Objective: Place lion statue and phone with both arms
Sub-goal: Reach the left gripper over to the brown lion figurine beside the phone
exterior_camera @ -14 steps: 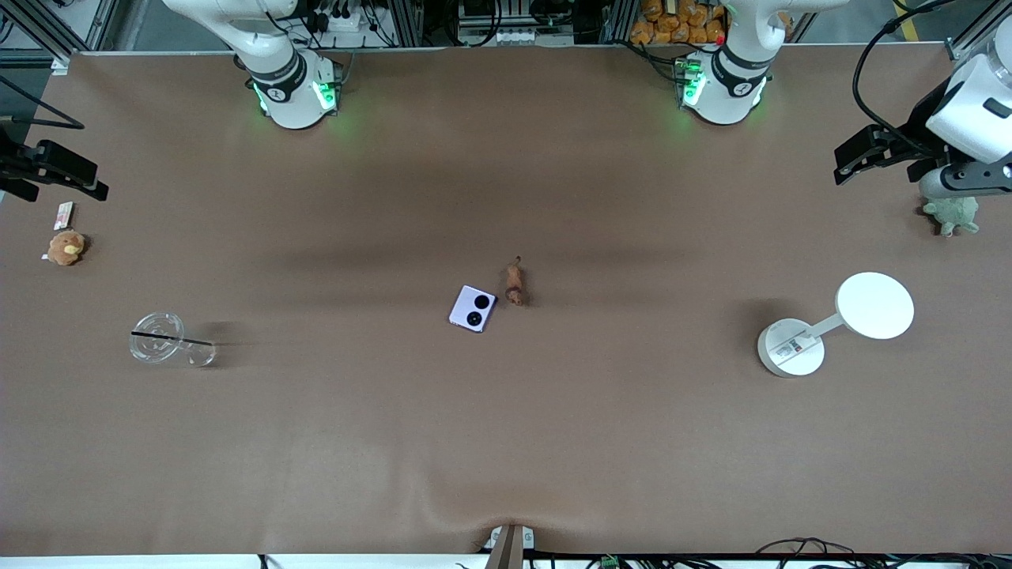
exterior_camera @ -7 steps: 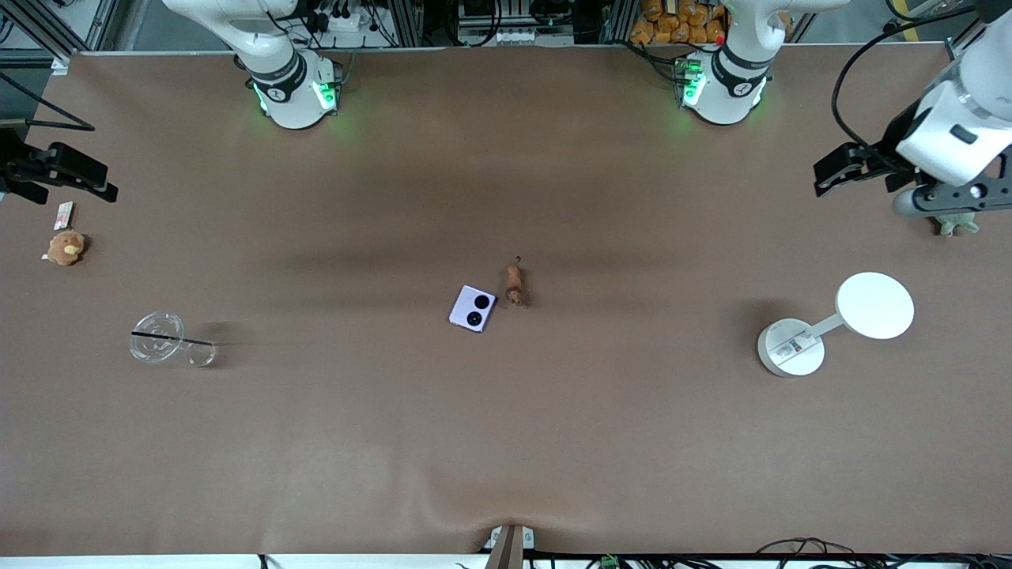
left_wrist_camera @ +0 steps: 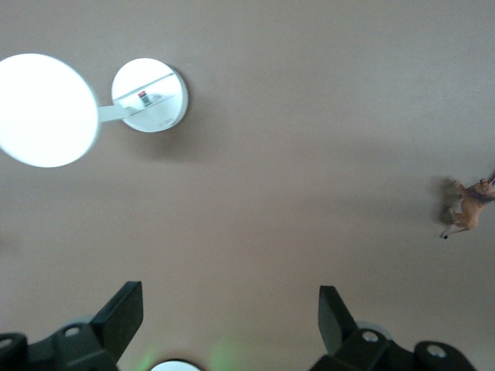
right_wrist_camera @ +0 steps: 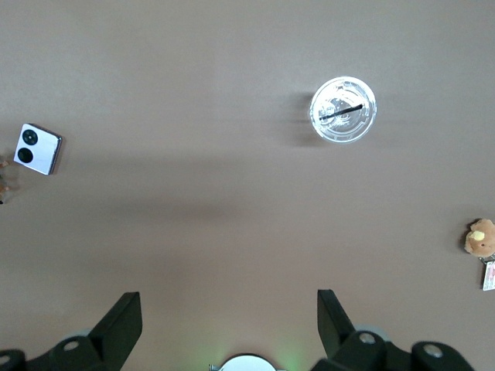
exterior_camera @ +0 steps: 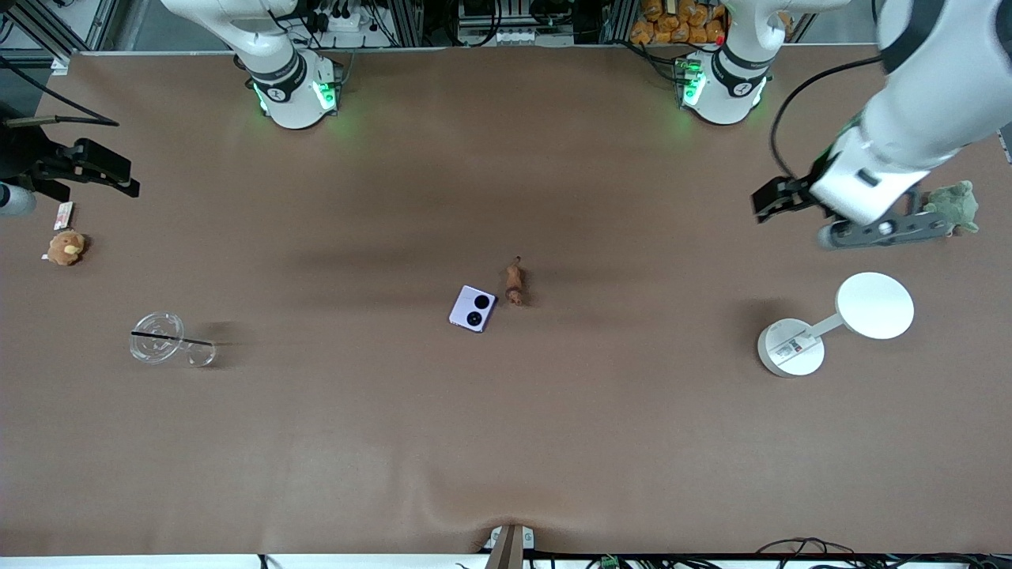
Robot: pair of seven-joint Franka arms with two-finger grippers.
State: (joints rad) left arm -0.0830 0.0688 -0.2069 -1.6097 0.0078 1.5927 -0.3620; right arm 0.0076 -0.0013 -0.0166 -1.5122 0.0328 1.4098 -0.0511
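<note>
The phone [exterior_camera: 473, 308], a pale-lavender square with two black circles, lies on the brown table near the middle. The lion statue [exterior_camera: 515, 284], a tiny orange-brown figurine, lies right beside it, slightly farther from the front camera. My left gripper [exterior_camera: 779, 197] is open and empty, up over bare table toward the left arm's end. The left wrist view shows its jaws [left_wrist_camera: 230, 309] wide apart and the lion statue [left_wrist_camera: 468, 209]. My right gripper [exterior_camera: 103, 170] is open and empty over the right arm's end. The right wrist view shows its jaws [right_wrist_camera: 230, 309] apart and the phone [right_wrist_camera: 39, 149].
A white stand with a round disc [exterior_camera: 874, 306] and a green plush turtle [exterior_camera: 953, 205] are at the left arm's end. A clear lidded cup with a black straw [exterior_camera: 158, 338], a tan plush toy [exterior_camera: 66, 247] and a small white-and-red card [exterior_camera: 64, 214] are at the right arm's end.
My left gripper has swung from the table's end toward the middle, uncovering the green turtle. My right gripper has moved a little toward the middle. The phone and lion have not moved.
</note>
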